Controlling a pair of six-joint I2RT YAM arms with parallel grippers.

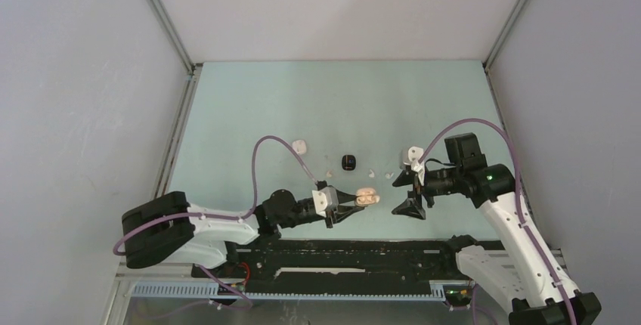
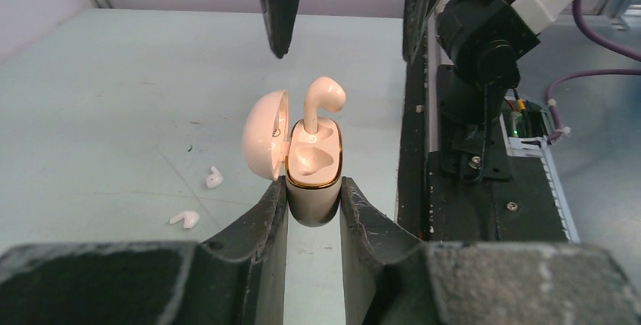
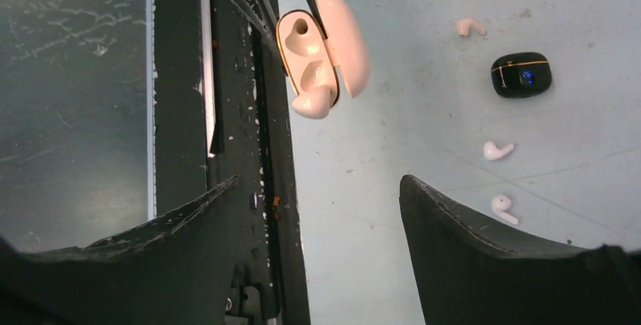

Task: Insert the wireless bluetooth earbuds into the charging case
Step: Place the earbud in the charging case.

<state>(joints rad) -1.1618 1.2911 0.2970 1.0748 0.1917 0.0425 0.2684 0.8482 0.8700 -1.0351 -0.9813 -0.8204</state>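
My left gripper (image 1: 357, 202) is shut on a pink charging case (image 2: 313, 196), held above the table with its lid (image 2: 264, 137) hinged open. One pink earbud (image 2: 322, 103) stands in the far slot and sticks well out; the near slot (image 2: 311, 160) is empty. My right gripper (image 1: 401, 193) is open and empty, just right of the case, with its fingers (image 2: 278, 7) beyond the earbud. In the right wrist view the case (image 3: 306, 49) hangs ahead of the wide-open gripper (image 3: 321, 189). Loose whitish earbuds (image 3: 497, 150) (image 3: 503, 207) (image 3: 470, 26) lie on the table.
A black case (image 1: 348, 162) with a lit display lies mid-table, and a white case (image 1: 300, 146) lies further left. The black base rail (image 1: 340, 253) runs along the near edge, under the grippers. Grey walls enclose the table on the left, right and back.
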